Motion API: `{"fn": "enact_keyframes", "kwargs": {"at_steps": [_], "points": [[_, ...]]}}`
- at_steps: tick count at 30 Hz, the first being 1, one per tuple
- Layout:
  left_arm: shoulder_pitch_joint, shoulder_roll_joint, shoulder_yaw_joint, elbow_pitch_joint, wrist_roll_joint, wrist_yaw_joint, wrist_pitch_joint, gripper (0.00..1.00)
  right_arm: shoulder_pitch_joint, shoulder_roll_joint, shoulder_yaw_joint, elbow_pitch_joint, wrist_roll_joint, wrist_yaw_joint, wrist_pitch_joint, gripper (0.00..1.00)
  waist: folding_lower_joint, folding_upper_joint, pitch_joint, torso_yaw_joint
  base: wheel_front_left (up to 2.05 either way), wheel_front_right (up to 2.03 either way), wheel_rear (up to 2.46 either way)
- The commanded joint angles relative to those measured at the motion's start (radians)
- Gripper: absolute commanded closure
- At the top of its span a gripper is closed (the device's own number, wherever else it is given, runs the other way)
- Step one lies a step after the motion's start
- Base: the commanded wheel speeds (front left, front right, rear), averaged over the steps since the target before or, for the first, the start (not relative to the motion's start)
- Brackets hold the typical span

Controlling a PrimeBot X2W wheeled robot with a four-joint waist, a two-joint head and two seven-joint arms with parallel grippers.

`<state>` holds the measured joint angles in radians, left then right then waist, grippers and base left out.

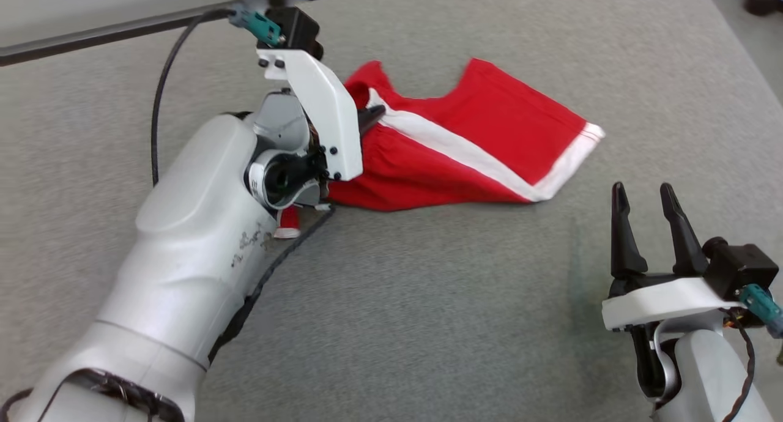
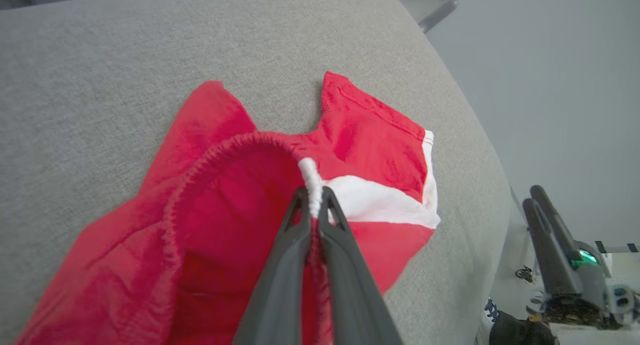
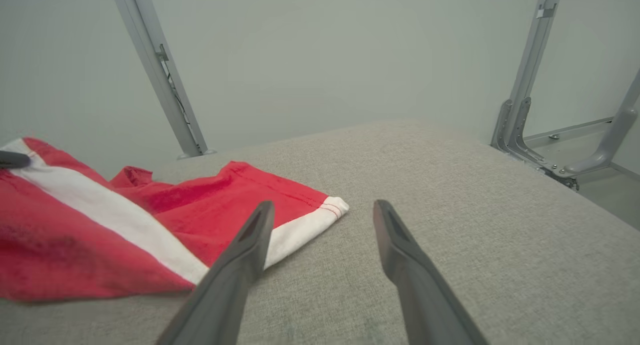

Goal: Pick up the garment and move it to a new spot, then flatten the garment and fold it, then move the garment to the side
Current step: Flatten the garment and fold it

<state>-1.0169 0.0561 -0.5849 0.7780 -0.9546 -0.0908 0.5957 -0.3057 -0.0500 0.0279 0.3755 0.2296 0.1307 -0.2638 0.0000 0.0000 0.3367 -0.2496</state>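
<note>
The garment (image 1: 465, 147) is red with a white stripe and white hem trim, and it lies crumpled on the grey fabric table (image 1: 428, 312) at upper centre. My left gripper (image 1: 374, 113) is shut on its gathered elastic edge, right where the white stripe meets that edge. In the left wrist view the left gripper (image 2: 314, 197) pinches the bunched band of the garment (image 2: 220, 220). My right gripper (image 1: 645, 196) stands open at the lower right, apart from the cloth. The right wrist view shows the right gripper (image 3: 325, 207) just short of the garment (image 3: 115, 225) and its white hem.
A dark cable (image 1: 160, 85) loops from my left wrist across the table's far left. Metal frame bars (image 3: 160, 75) stand behind the table. The table's right edge (image 1: 743, 55) curves away, with floor beyond it. Bare grey surface lies in front of the garment.
</note>
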Motion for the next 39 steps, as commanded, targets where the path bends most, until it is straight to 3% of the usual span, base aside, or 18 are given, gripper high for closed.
{"fn": "enact_keyframes", "kwargs": {"at_steps": [1, 9, 16, 28, 39], "points": [[0.017, 0.010, 0.001, -0.019, -0.011, -0.010, -0.006, 1.00, 0.008, -0.002, -0.010, 0.010, -0.020, 0.000, -0.001, 0.00, 0.0000, 0.0000, -0.041, 0.069, 0.00, 0.00, 0.00], [0.226, 0.075, -0.018, -0.262, -0.036, -0.031, -0.045, 1.00, -0.002, -0.003, -0.094, 0.191, -0.068, 0.000, -0.001, 0.00, 0.0000, 0.0000, -0.096, 0.209, 0.00, 0.00, 0.00], [0.398, 0.140, -0.033, -0.431, -0.030, -0.028, -0.101, 1.00, -0.037, -0.002, -0.129, 0.281, -0.035, 0.000, -0.001, 0.00, 0.0000, 0.0000, -0.109, 0.265, 0.00, 0.00, 0.00], [0.511, 0.164, -0.012, -0.487, -0.015, -0.020, -0.215, 1.00, -0.029, -0.033, -0.101, 0.360, -0.065, 0.000, 0.020, 0.00, 0.0000, 0.0000, -0.131, 0.267, 0.00, 0.00, 0.00], [0.512, 0.163, -0.009, -0.472, -0.030, -0.025, -0.235, 1.00, -0.031, -0.045, -0.058, 0.394, -0.029, 0.000, 0.082, 0.00, 0.0000, 0.0000, -0.154, 0.250, 0.00, 0.00, 0.00]]}}
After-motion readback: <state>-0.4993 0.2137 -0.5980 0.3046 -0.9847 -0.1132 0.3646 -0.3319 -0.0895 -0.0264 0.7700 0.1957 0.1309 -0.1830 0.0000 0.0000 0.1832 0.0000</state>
